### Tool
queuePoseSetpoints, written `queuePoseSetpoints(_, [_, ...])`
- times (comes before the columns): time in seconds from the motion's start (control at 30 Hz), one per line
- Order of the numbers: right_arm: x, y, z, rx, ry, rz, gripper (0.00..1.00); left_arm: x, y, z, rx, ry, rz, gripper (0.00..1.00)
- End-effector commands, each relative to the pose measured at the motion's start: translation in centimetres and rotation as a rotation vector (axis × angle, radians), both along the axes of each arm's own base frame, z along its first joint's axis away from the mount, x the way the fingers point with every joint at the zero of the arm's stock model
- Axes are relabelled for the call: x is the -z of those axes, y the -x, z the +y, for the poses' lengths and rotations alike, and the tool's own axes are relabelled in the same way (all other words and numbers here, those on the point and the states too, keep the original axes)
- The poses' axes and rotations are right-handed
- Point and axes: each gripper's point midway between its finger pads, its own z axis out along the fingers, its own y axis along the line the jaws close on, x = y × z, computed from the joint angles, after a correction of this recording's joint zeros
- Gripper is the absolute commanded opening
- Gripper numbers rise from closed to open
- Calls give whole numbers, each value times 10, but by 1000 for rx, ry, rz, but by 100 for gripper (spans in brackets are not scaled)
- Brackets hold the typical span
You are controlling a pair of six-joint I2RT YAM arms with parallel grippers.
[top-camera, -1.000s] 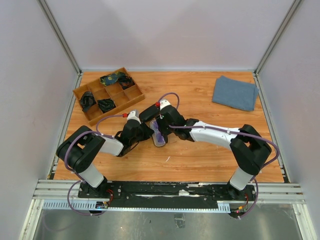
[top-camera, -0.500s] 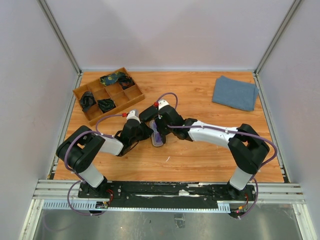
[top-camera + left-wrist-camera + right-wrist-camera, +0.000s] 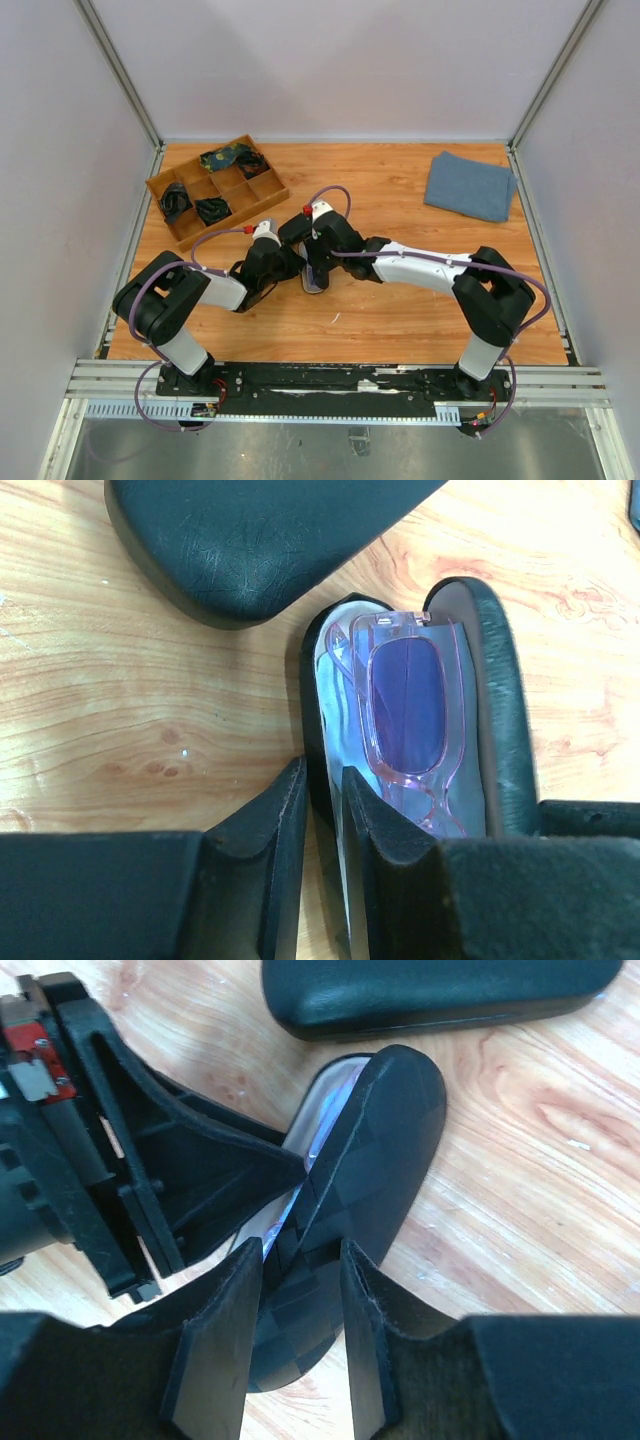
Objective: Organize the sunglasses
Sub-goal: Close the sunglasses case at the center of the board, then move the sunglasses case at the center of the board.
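- Translucent pale pink sunglasses with violet-tinted lenses [image 3: 410, 695]: we find them folded inside the open black oval hard case [image 3: 500, 710], lying lengthwise on a pale blue cloth [image 3: 330, 740] that lines the shell.
- Open case: we place it at the middle of the wooden counter [image 3: 400, 300], between the two arms. Its black textured lid [image 3: 380, 1130] stands tilted over the shell, partly shut, with a sliver of the pale lining showing under its edge.
- Left pincer [image 3: 322, 780]: narrow. We see its two fingers pinching the near side wall of the open case, one finger outside the shell and one inside, against the cloth.
- Right pincer [image 3: 298, 1260]: set moderately narrow, at the outside of the lid. The lid's lower end lies beyond the fingertips, not clamped between the pads.
- Second black oval hard case [image 3: 250, 540]: closed, lying on the counter just beyond the open one, apart from it.
- Wooden compartment tray [image 3: 236, 220]: at the far left of the counter. We note dark objects in three compartments, too small to identify.
- Folded grey-blue cloth [image 3: 470, 185]: at the far right of the counter, well apart from the arms.
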Motion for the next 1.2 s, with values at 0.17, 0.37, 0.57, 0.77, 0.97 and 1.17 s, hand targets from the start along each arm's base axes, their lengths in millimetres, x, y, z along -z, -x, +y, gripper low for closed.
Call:
queuePoseSetpoints(0.17, [12, 33, 36, -119, -57, 93, 38, -11, 3, -18, 73, 43, -6, 24])
queuePoseSetpoints(0.37, [1, 27, 27, -77, -55, 47, 39, -10, 5, -17, 69, 39, -4, 24])
queuePoseSetpoints(0.57, [-13, 10, -1, 68, -44, 7, 56, -7, 8, -14, 67, 37, -1, 24])
queuePoseSetpoints(0.77, [-17, -5, -22, 178, -68, 21, 70, -5, 11, -12, 67, 36, -4, 24])
queuePoseSetpoints(0.97, [-7, -17, -22, 217, -63, 77, 90, -6, 14, -12, 83, 49, -24, 24])
queuePoseSetpoints(1.17, [5, -27, -13, 215, -85, 129, 92, -7, 16, -13, 100, 57, -36, 24])
